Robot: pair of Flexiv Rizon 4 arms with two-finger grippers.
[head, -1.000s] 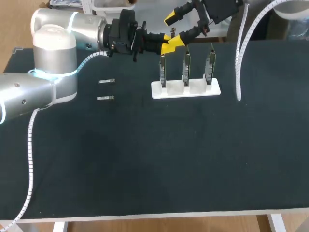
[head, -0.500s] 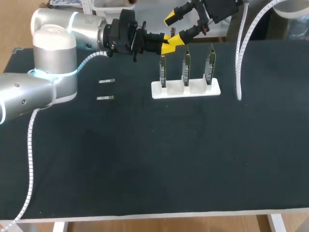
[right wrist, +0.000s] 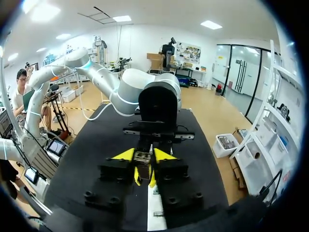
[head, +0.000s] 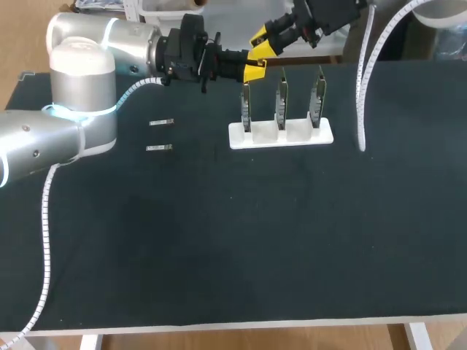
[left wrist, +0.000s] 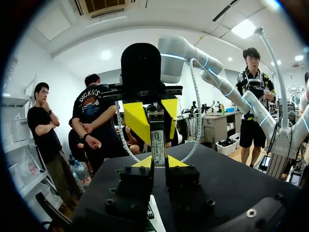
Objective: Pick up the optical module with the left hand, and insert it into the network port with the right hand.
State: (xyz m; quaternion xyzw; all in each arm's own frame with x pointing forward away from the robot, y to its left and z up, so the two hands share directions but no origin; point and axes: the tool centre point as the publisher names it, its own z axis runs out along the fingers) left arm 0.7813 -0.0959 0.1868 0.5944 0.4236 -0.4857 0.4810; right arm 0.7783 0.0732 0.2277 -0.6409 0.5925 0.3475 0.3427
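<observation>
The optical module (left wrist: 157,145) is a slim metal bar with a label, held in the air behind the white port stand (head: 281,134). My left gripper (head: 254,67) is shut on its near end, the yellow tips (left wrist: 145,162) pinching it. My right gripper (head: 261,41) faces the left one, and its yellow fingers (left wrist: 136,121) are closing on the module from both sides, right beside the left gripper's tips. In the right wrist view the module (right wrist: 142,156) sits between my right gripper's (right wrist: 145,178) narrow tips, with the left gripper (right wrist: 143,154) just ahead. The stand carries three upright port boards (head: 281,102).
Two spare modules (head: 160,123) (head: 157,148) lie on the black table, left of the stand. A white corrugated cable (head: 363,87) hangs down to the table, right of the stand. The table's front half is bare cloth.
The right gripper's fingers have gone from wide open to nearly closed on the module held by the left gripper. The left arm has kept still.
</observation>
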